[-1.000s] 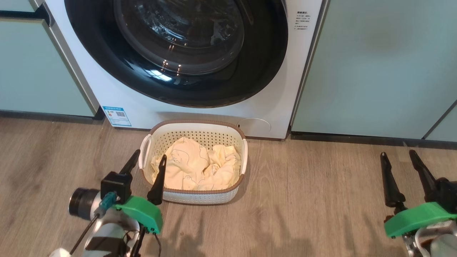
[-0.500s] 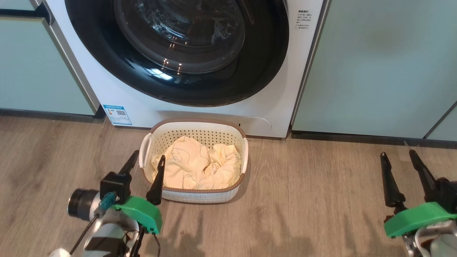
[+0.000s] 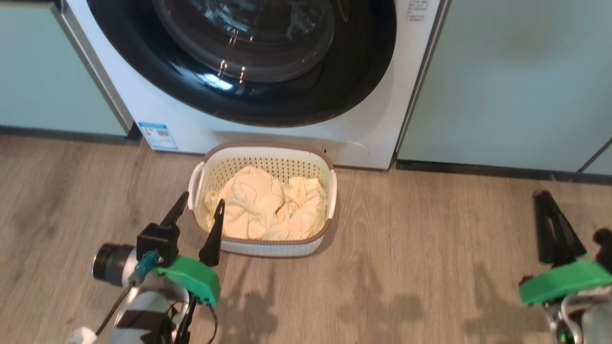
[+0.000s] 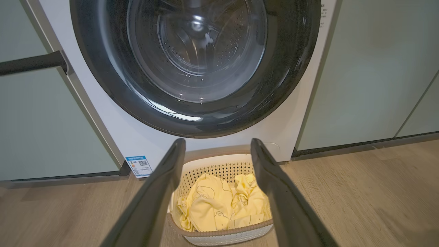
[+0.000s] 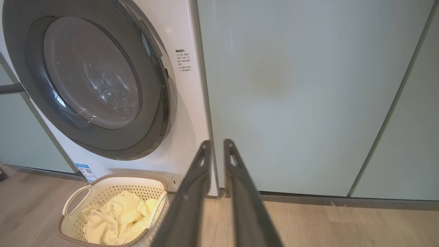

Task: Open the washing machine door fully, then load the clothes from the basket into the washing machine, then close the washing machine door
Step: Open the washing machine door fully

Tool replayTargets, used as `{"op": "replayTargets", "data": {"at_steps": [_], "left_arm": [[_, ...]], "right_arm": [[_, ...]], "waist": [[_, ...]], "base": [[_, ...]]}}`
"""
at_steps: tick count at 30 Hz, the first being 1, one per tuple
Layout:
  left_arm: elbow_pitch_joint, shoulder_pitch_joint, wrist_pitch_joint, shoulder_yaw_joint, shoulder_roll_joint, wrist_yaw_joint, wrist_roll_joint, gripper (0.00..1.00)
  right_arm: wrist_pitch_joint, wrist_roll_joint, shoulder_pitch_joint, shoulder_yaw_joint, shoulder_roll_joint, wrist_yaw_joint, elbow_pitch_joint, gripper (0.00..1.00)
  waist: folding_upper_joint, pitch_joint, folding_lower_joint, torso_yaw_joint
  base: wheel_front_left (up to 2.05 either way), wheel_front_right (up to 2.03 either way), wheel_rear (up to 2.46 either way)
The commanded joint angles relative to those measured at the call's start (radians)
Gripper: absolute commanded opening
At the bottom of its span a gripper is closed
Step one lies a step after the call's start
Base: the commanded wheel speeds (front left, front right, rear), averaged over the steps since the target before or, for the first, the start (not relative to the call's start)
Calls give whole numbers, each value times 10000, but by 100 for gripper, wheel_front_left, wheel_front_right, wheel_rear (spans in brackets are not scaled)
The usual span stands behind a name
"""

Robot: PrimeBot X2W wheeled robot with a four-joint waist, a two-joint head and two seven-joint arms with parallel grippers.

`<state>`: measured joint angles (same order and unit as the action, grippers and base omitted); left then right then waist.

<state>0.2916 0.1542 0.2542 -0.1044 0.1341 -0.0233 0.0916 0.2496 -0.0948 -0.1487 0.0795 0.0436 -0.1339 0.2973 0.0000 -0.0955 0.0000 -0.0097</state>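
Black and glossy, the door (image 3: 267, 107) sits slightly ajar on the white washer (image 3: 153, 110), its clear glass bowl bulging at the centre. On the wood-look floor (image 3: 430, 248) just in front of the washer stands the basket (image 3: 267, 249), upright, with the pale yellow clothes (image 3: 267, 205) heaped loosely inside it, below the rim. A blue sticker (image 3: 158, 135) marks the washer's lower left corner, and pale green cabinets (image 3: 516, 76) flank it on both sides. The left pincer (image 3: 202, 199) is near the basket's front left corner, released and empty, its fingers spread wide; in the left wrist view the basket and clothes show between them. The right pincer (image 3: 542, 195) is well apart from the basket, out to the right over bare floor, gripping nothing; its fingers stand close together with only a slit between them in the right wrist view, and I cannot tell whether it is fully clenched.
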Motion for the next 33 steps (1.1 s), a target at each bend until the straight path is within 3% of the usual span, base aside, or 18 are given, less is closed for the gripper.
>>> {"op": "replayTargets", "data": {"at_steps": [1, 8, 12, 22, 33], "left_arm": [[-413, 698, 76, 285, 95, 20, -83, 100], [-581, 1008, 76, 240, 18, -1, -124, 100], [-696, 1241, 76, 226, -9, -24, -159, 100], [-1025, 1905, 76, 130, -168, -188, -172, 100], [-1136, 2508, 76, -112, -393, -336, -311, 100]], "right_arm": [[122, -193, -739, -166, 80, 32, -281, 0], [122, -906, -1363, -99, 180, 32, -13, 0], [33, -2262, -2015, -137, 187, 32, 334, 0], [-1883, -7988, -4042, -482, 564, 32, 614, 0], [-5812, -13774, -6340, 326, 831, 32, 1345, 0]], "waist": [[0, -246, 0, 83], [0, -792, 0, 240], [0, -1176, 0, 322], [0, -2288, 0, 619], [0, -3230, 0, 1094]], "base": [[0, 0, 0], [0, 0, 0], [0, 0, 0], [0, 0, 0], [0, 0, 0]]}}
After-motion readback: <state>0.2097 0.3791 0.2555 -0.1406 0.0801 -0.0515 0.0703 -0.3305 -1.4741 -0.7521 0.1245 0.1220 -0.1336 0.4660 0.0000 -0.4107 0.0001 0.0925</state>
